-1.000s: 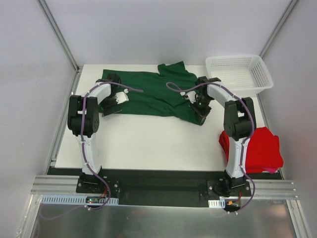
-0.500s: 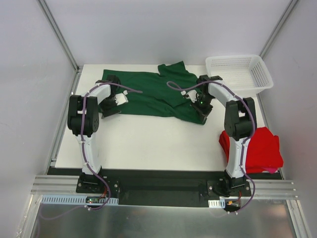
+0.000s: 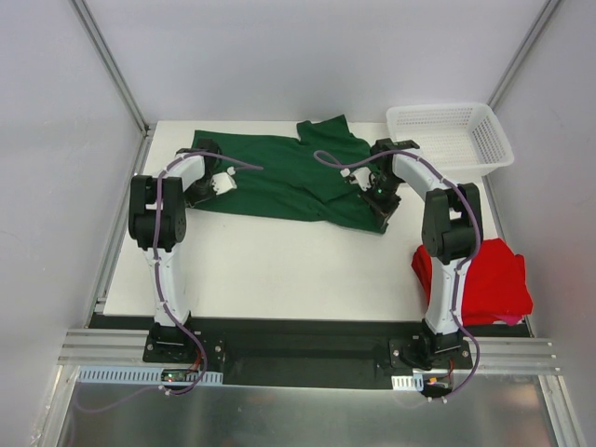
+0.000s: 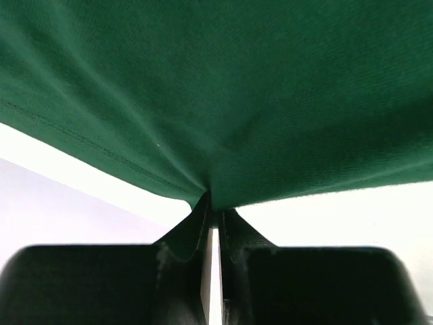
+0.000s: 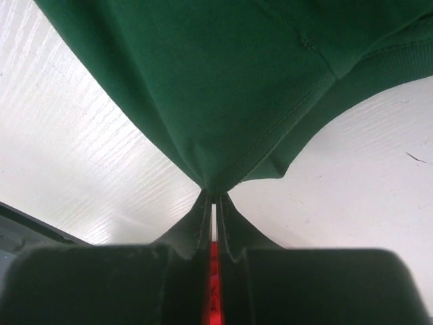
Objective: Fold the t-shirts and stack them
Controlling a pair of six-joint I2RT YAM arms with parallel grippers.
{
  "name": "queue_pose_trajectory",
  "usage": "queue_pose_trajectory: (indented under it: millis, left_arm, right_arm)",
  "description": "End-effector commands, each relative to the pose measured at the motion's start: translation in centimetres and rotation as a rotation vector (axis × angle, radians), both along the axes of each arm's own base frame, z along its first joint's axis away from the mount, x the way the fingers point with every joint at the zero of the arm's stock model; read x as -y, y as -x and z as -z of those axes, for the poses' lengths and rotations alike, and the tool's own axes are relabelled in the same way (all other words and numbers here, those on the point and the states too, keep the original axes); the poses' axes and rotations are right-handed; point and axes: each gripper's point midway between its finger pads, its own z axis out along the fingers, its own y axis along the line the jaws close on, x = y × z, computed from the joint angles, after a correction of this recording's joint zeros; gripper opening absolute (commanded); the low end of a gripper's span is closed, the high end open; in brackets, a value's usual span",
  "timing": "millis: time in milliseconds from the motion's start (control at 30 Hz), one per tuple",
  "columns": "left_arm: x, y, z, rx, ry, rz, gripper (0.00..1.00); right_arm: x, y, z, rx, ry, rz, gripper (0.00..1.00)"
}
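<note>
Green tee [image 3: 289, 177] spread flat, upper centre of top view, on far half of table [image 3: 279, 270]. Cloth soft, light, limp: likely sags and drags, no stiffness. Best taken at edge corners, both sides, kept taut. L gripper [image 4: 212, 215] pressed together, pinching stitched edge at tee's left side. R gripper [image 5: 214, 202] likewise pinching edge corner, right side. Red tee [image 3: 489, 279] lower right, looks crumpled. Basket [image 3: 447, 140] upper right.

Green t-shirt [image 4: 270, 101] matt soft cloth; table [image 5: 81, 169] smooth, faintly grained
</note>
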Motion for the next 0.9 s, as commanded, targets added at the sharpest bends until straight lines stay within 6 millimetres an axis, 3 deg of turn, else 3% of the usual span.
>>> queue_pose_trajectory:
  millis: [0,300,733,867]
  left_arm:
    - [-0.5,0.2,-0.5,-0.008,-0.012,-0.007,0.00]
    - [-0.6,1.7,-0.5,-0.029,-0.020,-0.013,0.00]
    - [-1.0,1.6,-1.1,-0.016,-0.042,-0.020,0.00]
    - [-0.8,3.3,-1.1,-0.051,-0.035,-0.022,0.00]
  right_arm:
    - [0.1,0.1,-2.3,0.023,-0.014,-0.010,0.01]
    - [0.6,0.1,-2.1,0.029,0.010,-0.025,0.01]
    - [2.8,1.2,-1.8,0.012,0.081,-0.088,0.01]
    - [3.1,1.3,-1.6,0.008,0.089,-0.090,0.01]
